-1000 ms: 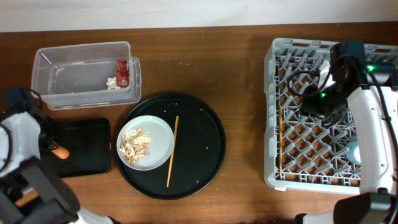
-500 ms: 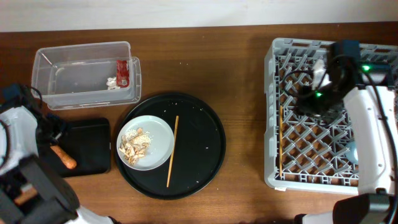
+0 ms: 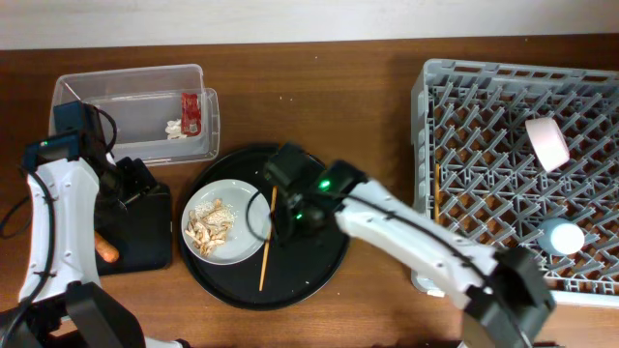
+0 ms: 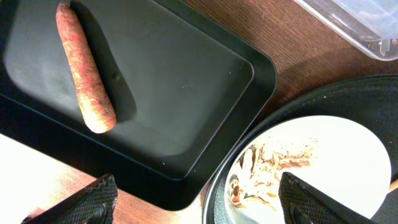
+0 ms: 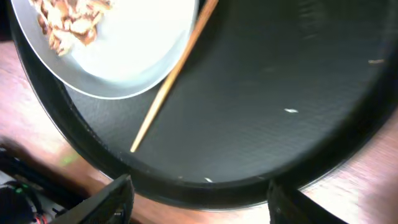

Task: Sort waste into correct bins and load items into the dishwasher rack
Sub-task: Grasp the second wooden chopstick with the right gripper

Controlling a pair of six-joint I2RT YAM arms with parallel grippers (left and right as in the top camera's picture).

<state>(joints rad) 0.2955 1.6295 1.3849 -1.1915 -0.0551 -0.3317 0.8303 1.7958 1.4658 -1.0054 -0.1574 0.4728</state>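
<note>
An orange carrot [image 4: 84, 81] lies loose in the shallow black tray [image 3: 145, 242]. My left gripper [image 4: 199, 202] hovers open and empty over that tray's corner next to the pale plate [image 3: 242, 208] of beige food scraps [image 3: 208, 224]. One chopstick [image 3: 268, 237] rests on the plate's right edge. Just above it, my right gripper [image 5: 199, 199] stands open with nothing in it. The clear tub [image 3: 116, 145] holds the red wrapper [image 3: 191, 111] and a white scrap [image 3: 174, 128]. The grey rack [image 3: 484, 164] carries the white bowl [image 3: 546, 143], the light-blue cup [image 3: 561, 235] and a chopstick [image 3: 436, 217].
The plate and the loose chopstick sit on a large round black tray [image 3: 319, 242] in the table's middle. My right arm stretches from the lower right across the gap between rack and round tray. Bare wood lies behind the round tray.
My left gripper opened, left the carrot in the black tray and moved toward the plate. My right arm left the bowl in the rack and swung left over the round tray.
</note>
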